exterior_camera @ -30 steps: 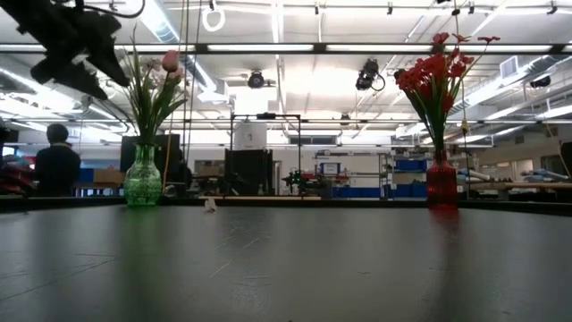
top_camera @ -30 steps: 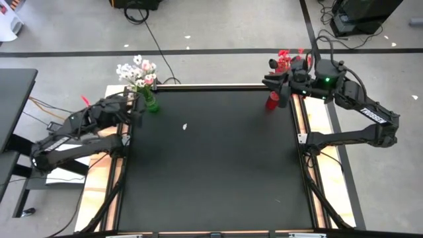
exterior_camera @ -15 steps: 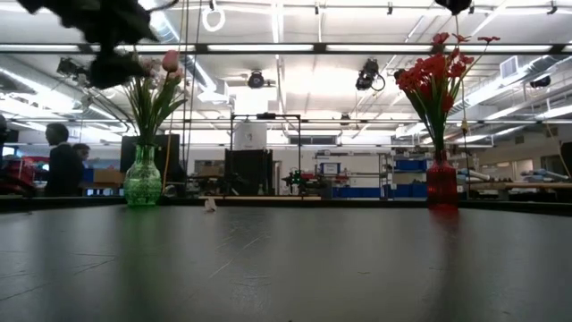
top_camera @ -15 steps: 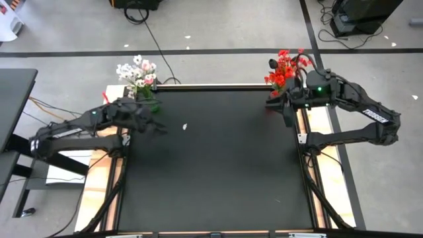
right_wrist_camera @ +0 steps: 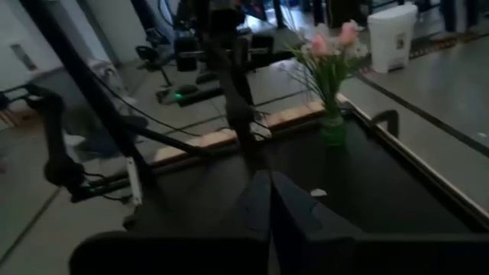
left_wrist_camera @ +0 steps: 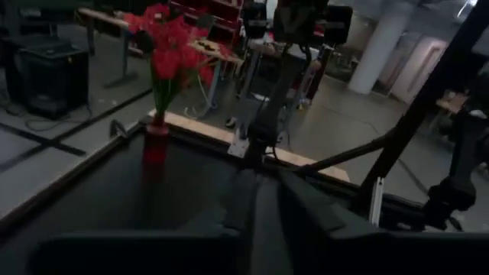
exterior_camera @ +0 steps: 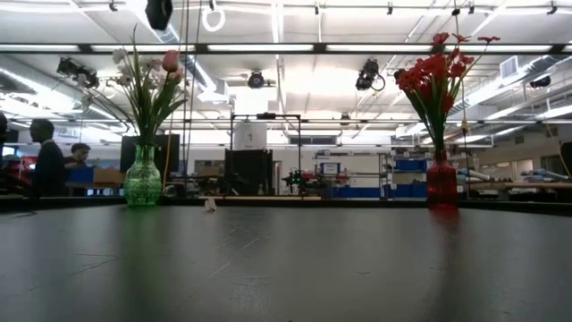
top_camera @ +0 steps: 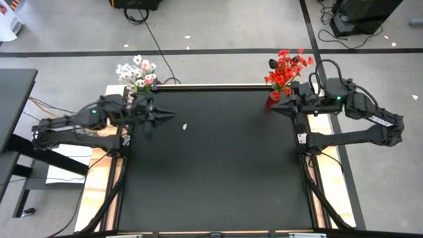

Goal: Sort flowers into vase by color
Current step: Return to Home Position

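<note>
Flowers were all in vases when you looked: the white and pink ones (top_camera: 137, 71) stood in the green vase (exterior_camera: 143, 183) at the far left corner of the tabletop (top_camera: 211, 172). The red ones (top_camera: 285, 66) stood in the red vase (exterior_camera: 441, 183) at the far right corner. No stem lay loose on the black surface, only a small white scrap (top_camera: 185, 125) near the green vase. The sorting read as done, and the step in hand was, by my judgement, taking both arms home. Your left claw (top_camera: 170, 117) hung just beside the green vase, pointing toward the middle of the tabletop, its fingers pressed together on nothing. Your right claw (top_camera: 271, 109) hung just beside the red vase, likewise closed and empty. The low view showed neither claw down at the level of the vase bodies. The next move called for drawing each arm away from its vase with care, so that no link brushed the stems or tipped a vase.
</note>
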You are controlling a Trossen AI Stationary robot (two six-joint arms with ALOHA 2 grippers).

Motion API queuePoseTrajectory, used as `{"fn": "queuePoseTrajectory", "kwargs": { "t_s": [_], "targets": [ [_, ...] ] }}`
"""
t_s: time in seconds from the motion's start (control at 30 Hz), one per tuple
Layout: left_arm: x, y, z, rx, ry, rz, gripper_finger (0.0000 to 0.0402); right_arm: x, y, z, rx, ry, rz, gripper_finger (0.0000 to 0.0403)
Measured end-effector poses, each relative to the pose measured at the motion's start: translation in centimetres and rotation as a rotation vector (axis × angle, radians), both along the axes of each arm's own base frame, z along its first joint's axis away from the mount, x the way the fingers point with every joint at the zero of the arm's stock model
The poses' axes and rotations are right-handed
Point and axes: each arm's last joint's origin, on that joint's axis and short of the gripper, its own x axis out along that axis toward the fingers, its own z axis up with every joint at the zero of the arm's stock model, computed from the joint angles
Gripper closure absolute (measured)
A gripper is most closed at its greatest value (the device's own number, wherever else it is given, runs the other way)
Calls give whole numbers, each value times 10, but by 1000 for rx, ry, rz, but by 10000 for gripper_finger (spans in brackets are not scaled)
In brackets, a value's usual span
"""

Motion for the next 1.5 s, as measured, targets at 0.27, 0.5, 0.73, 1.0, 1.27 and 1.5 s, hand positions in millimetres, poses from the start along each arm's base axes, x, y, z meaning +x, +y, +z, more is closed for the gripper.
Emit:
{"fn": "queuePoseTrajectory", "kwargs": {
  "t_s": [0.27,0.5,0.73,1.0,1.27,1.5],
  "targets": [
    [-15,-9,17,114,141,-56,398,2,-2,-20,81,87,-91,386],
    [-33,-16,-7,220,138,-42,399,-17,8,-42,-106,-123,7,395],
    [-66,-17,-42,173,1,-15,400,-37,14,-87,-101,-259,39,399],
    [-57,-17,-107,202,170,-30,401,-28,17,-133,-198,-341,75,401],
    [-59,-16,-120,276,3,-8,401,-24,17,-177,-166,-434,73,402],
    [-80,-16,-127,258,-8,-5,401,-27,15,-195,-158,-433,35,402]
  ]
}}
